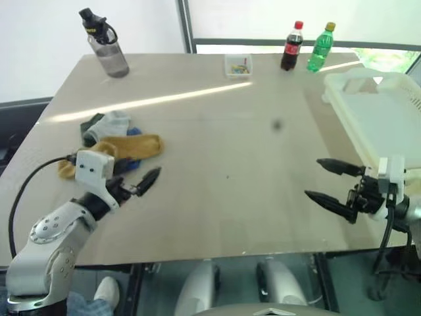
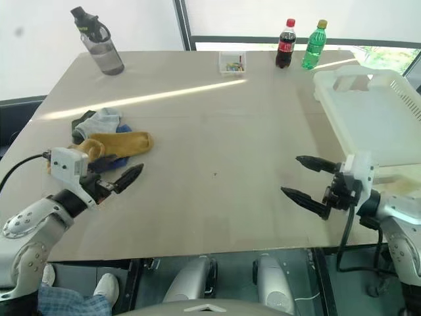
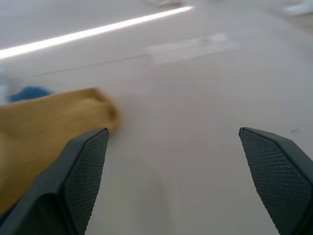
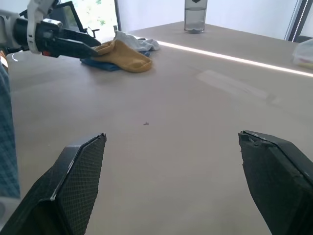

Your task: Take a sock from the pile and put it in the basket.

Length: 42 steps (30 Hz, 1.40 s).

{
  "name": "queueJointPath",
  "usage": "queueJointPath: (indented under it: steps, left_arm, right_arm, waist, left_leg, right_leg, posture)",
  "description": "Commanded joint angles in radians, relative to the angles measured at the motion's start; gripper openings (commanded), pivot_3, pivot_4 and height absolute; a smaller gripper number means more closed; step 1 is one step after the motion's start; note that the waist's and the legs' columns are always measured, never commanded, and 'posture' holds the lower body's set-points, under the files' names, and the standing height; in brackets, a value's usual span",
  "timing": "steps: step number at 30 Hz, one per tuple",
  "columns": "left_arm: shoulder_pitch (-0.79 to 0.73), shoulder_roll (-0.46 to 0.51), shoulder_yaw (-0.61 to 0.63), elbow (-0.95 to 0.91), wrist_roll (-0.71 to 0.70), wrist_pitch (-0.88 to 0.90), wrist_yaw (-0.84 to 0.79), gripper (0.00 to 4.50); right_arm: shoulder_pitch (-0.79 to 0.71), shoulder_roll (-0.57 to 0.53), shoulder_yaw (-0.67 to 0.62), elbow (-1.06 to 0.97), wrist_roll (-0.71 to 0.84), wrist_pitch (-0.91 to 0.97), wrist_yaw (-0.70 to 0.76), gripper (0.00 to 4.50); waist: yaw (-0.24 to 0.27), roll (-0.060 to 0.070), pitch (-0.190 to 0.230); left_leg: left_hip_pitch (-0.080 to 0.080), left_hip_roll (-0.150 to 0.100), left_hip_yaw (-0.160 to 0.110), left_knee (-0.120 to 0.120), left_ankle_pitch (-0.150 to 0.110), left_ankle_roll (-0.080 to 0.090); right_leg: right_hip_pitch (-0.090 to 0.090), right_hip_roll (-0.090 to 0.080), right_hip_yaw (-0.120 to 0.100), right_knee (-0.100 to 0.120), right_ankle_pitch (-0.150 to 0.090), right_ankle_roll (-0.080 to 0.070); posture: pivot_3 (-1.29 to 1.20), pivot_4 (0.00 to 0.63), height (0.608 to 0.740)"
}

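Note:
The pile [image 1: 105, 128] of socks lies at the table's left side. The mustard-yellow sock [image 1: 135, 146] rests on top of it, its end pointing toward the table's middle. My left gripper [image 1: 143, 182] hovers open just in front of the pile, fingers wide apart, with the sock [image 3: 49, 122] beside one finger and nothing between them. The cream-white basket [image 1: 378, 108] stands at the right edge of the table. In front of it my right gripper [image 1: 313, 178] is open and empty, pointing left across the table toward the sock [image 4: 122, 54].
At the table's far edge stand a grey water bottle [image 1: 108, 47], a small clear box [image 1: 238, 64], a cola bottle [image 1: 292, 46] and a green bottle [image 1: 320, 47]. Bare tabletop [image 1: 230, 145] stretches between the pile and the basket.

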Motion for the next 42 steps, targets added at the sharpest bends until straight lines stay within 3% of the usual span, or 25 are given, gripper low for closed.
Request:
queueJointPath:
  steps: [1,8,20,21,23,30,31,42]
  left_arm:
    - [-0.035,-0.021,-0.004,0.01,0.081,-0.036,0.085,4.5]
    - [-0.066,-0.014,-0.015,0.08,0.25,-0.11,0.17,4.5]
    - [-0.149,-0.014,-0.082,0.24,0.4,-0.14,0.205,4.5]
    - [-0.154,-0.012,-0.085,0.249,0.406,-0.146,0.203,4.1]
    - [-0.159,-0.014,-0.084,0.262,0.414,-0.141,0.203,3.76]
    - [-0.164,-0.007,-0.073,0.301,0.436,-0.157,0.193,0.37]
    - [-0.165,-0.007,-0.073,0.302,0.435,-0.161,0.191,0.09]
    - [-0.096,-0.051,-0.125,0.09,0.336,-0.12,0.082,0.09]
  right_arm:
    - [-0.022,0.003,0.01,-0.037,0.009,0.003,-0.015,4.44]
    - [-0.041,-0.001,0.024,-0.012,-0.009,-0.006,-0.017,4.44]
    - [-0.06,0.003,0.041,-0.002,-0.015,-0.004,-0.033,4.44]
    - [-0.059,0.003,0.04,0.0,-0.015,-0.005,-0.034,4.5]
    - [-0.054,0.003,0.035,0.003,-0.015,-0.007,-0.037,4.5]
    - [-0.038,0.009,0.029,-0.008,-0.012,-0.009,-0.057,4.5]
    - [-0.035,0.01,0.03,-0.007,-0.013,-0.012,-0.057,4.5]
    - [-0.034,0.018,0.033,0.002,-0.017,-0.021,-0.072,4.5]
  waist:
    - [0.004,-0.001,0.0]
    - [0.005,-0.001,0.0]
    - [0.003,-0.001,0.0]
    - [0.003,-0.001,0.0]
    - [0.003,-0.001,0.0]
    - [0.002,-0.001,0.0]
    - [0.003,-0.001,0.0]
    - [0.004,-0.001,0.0]
  left_leg:
    - [0.0,0.0,-0.001,0.0,0.0,0.0]
    - [0.0,0.0,-0.001,0.0,0.0,0.0]
    - [0.0,-0.001,-0.001,0.0,0.0,0.0]
    - [0.0,-0.001,-0.001,0.0,0.0,0.0]
    - [0.0,-0.001,-0.001,0.0,0.0,0.0]
    - [0.0,-0.001,-0.001,0.0,0.0,0.0]
    - [0.0,-0.001,-0.001,0.0,0.0,0.0]
    - [-0.001,-0.001,-0.001,0.0,0.0,0.0]
  right_leg:
    - [0.0,0.0,0.0,0.0,0.0,0.0]
    - [0.0,-0.001,-0.001,0.0,0.0,0.0]
    - [0.0,-0.002,-0.001,0.0,0.0,0.0]
    - [0.0,-0.002,-0.001,0.0,0.0,0.0]
    - [0.0,-0.002,-0.001,0.0,0.0,0.0]
    - [0.0,-0.002,-0.001,0.001,0.001,0.0]
    - [0.0,-0.003,-0.001,0.001,0.001,0.0]
    - [0.0,-0.004,-0.001,0.0,0.001,0.0]
  posture:
    - [0.0,0.15,0.74]
    - [0.0,0.15,0.74]
    - [0.0,0.15,0.74]
    - [0.0,0.15,0.74]
    - [0.0,0.15,0.74]
    - [0.0,0.15,0.74]
    - [0.0,0.15,0.74]
    - [0.0,0.15,0.74]
